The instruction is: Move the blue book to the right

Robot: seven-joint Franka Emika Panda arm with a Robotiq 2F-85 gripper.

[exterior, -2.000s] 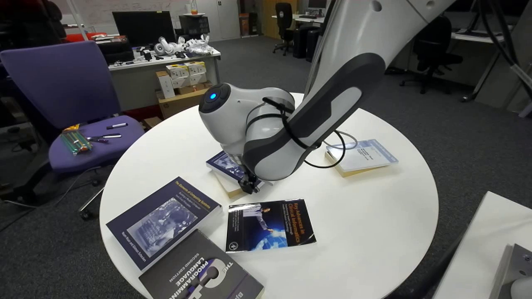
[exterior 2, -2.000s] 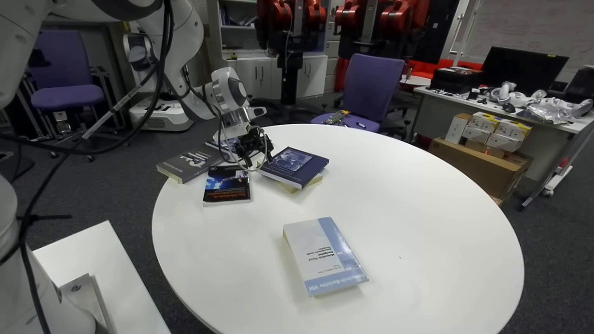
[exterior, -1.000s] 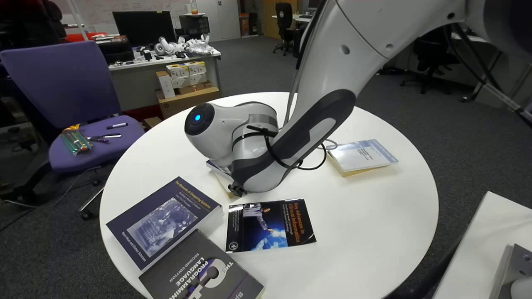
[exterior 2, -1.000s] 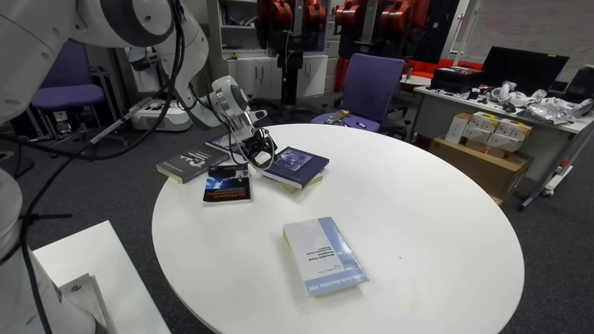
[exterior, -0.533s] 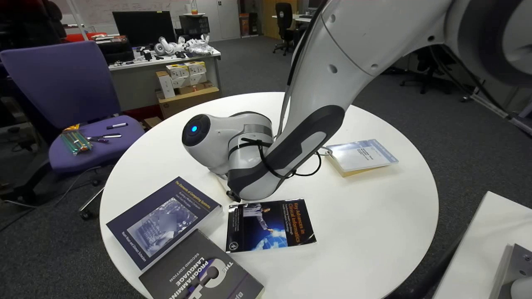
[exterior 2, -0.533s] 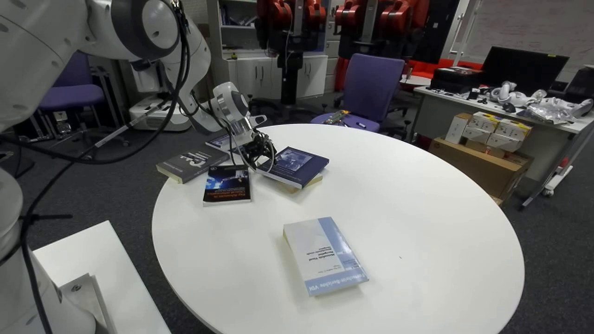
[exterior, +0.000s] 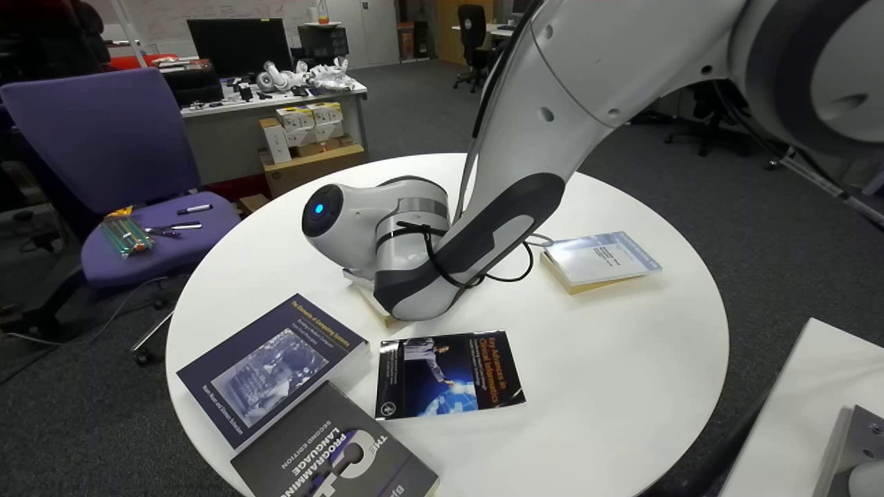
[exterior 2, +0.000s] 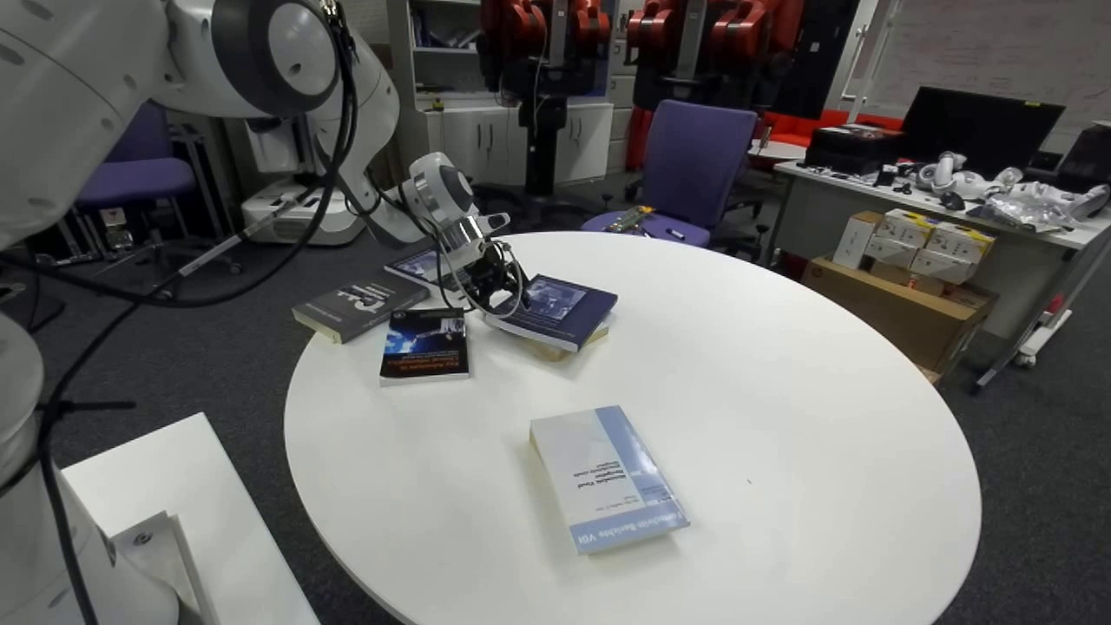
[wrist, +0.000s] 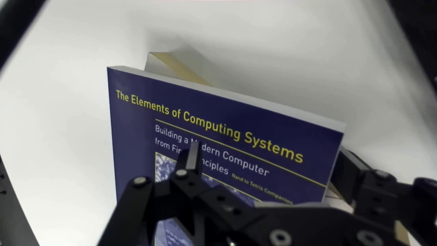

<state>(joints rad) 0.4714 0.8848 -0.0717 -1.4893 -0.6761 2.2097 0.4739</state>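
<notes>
The blue book is dark blue with a bluish picture and yellow title. In an exterior view the blue book (exterior 2: 566, 305) lies crosswise on top of a yellowish-edged book (exterior 2: 599, 335). The wrist view shows the blue book (wrist: 239, 150) close up, with a corner of the lower book (wrist: 181, 68) poking out behind it. My gripper (exterior 2: 505, 286) is at its near side. In the wrist view my gripper (wrist: 269, 152) has its fingers wide apart, one over the cover, one beside the right edge. In an exterior view the arm hides the gripper and most of the blue book.
A larger dark book with a bluish picture (exterior: 273, 373), a grey programming book (exterior: 338, 449) and a black informatics book (exterior: 449, 376) lie nearby. A pale whitish-blue book (exterior 2: 608, 477) lies farther off on the round white table (exterior 2: 781, 434).
My gripper has come down to the blue book, then shifted slightly in the last half second. The blue book and the one under it have shifted slightly.
</notes>
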